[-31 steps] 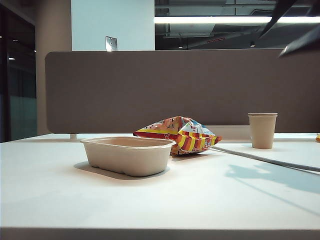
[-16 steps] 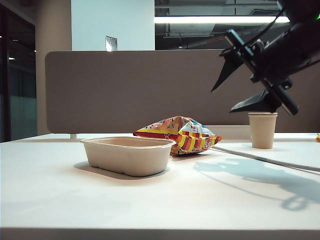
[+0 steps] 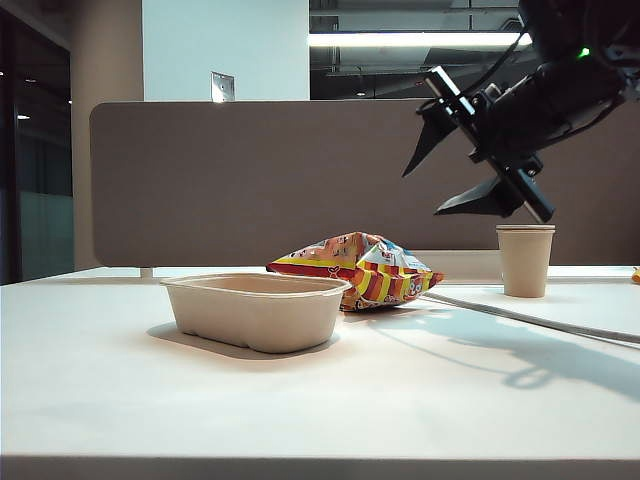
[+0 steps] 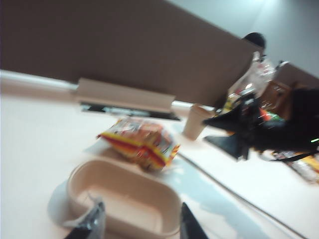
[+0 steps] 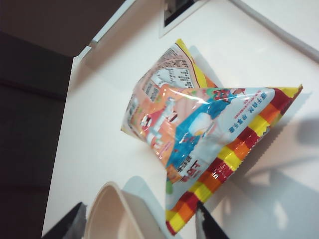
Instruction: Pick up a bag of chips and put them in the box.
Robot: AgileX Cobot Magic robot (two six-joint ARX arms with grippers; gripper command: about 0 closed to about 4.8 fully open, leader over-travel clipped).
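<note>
Chips are the item under inspection: the bag of chips [image 3: 355, 270] lies flat on the white table [image 3: 320, 400], untouched, just behind the box [image 3: 257, 310] and off its right end, with its near edge showing over the box rim. It is puffed and crinkled, with striped sealed ends and a raised middle.

Largest item first: the table carries everything in use. The box comes next, a shallow beige tray standing upright and, as far as both wrist views show, with nothing in it. A tan paper cup [image 3: 525, 260] stands well to the right of the box, and a grey cable [image 3: 530, 318] runs across the table from the bag toward the right edge.

The right gripper [image 3: 455, 160] hangs in the air above and to the right of the box, higher than the bag, jaws spread apart and holding nothing. Its wrist view looks at a slant down on the bag [image 5: 199, 134], with both fingertips framing the bag's striped end and the box rim [image 5: 107, 209]. The left gripper [image 4: 142, 226] hangs high above the table on the near side of the box, jaws parted and empty, taking no part.

Judgement: the step in hand is the approach for the pick. It would be done well by lowering the right gripper over the bag's raised middle, jaws across the narrow width, and closing gently enough to pinch foil without bursting it. A grip on one sealed end would likely let the bag swing. The cable near the bag should be kept clear of the lower finger.
</note>
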